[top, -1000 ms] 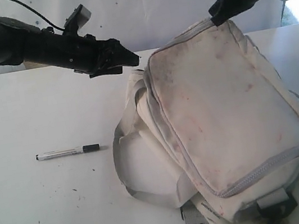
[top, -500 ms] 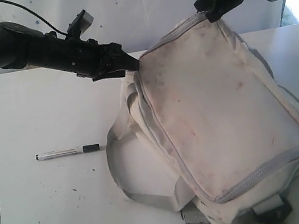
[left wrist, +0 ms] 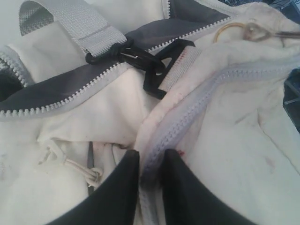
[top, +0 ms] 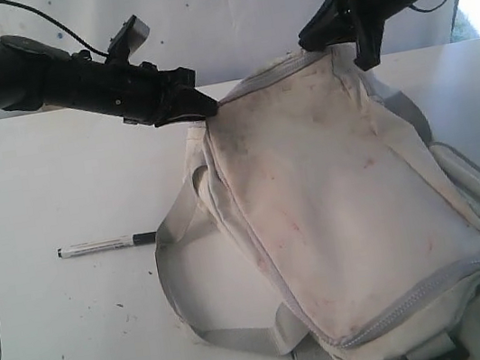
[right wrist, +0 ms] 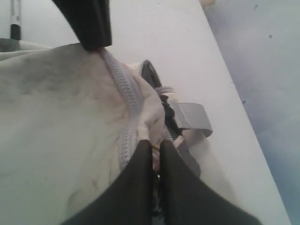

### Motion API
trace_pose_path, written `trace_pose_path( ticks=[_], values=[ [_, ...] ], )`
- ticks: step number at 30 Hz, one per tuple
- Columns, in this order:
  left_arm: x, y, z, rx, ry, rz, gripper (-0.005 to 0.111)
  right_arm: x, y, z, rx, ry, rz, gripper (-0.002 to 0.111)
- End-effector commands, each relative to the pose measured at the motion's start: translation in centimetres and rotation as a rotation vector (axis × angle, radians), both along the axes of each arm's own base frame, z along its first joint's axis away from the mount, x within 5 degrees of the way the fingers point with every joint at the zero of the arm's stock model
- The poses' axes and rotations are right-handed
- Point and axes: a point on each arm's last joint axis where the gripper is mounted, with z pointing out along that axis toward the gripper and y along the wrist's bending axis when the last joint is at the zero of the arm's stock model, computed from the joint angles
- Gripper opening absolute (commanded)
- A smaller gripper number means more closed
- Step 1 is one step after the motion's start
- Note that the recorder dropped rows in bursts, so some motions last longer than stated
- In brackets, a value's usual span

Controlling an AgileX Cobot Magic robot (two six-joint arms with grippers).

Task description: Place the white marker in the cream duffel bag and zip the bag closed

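Bag [top: 344, 200] sprawls on the counter [top: 38, 175], my left claw [top: 201, 108] and right claw [top: 314, 40] each clamped on its raised far edge, probably holding it taut for unzipping, marker [top: 109, 245] lying apart, left of the bag.

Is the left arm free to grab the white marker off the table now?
Probably not yet: the left gripper is shut on the zipper edge of the cream fabric duffel bag. Once released, the slim white marker lies unobstructed on its side of the table.
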Motion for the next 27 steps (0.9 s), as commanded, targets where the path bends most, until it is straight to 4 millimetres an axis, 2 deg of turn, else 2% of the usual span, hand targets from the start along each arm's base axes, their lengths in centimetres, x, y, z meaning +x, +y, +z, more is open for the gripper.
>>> trace_pose_path(
  ticks=[1,4,9,16,20,25,27],
  values=[
    [0.1,-0.2,0.2,-0.01,-0.002,0.009,0.018,-1.3,0.0,0.3,-0.048,0.026,0.131,0.0],
    [0.2,-0.2,-0.3,-0.001,0.002,0.017,0.018,-1.4,-0.7,-0.5,-0.167,0.037,0.142,0.0],
    [0.4,-0.2,-1.5,0.012,0.016,0.023,0.018,-1.4,-1.5,-1.5,-0.258,0.121,0.083,0.0],
    [0.4,-0.2,-1.5,0.007,0.021,0.022,0.018,-1.1,-1.5,-2.8,-0.231,0.245,-0.017,0.0],
    [0.5,-0.2,-1.5,0.01,0.016,0.03,0.018,-1.1,-0.9,-2.0,-0.139,0.251,-0.031,0.0],
    [0.5,-0.2,-1.5,0.01,0.016,0.03,0.018,-0.9,0.6,0.1,0.144,0.261,-0.047,0.0],
    [0.5,-0.2,-1.5,0.01,0.016,0.03,0.018,-0.9,0.8,0.5,0.187,0.263,-0.049,0.0]
  ],
)
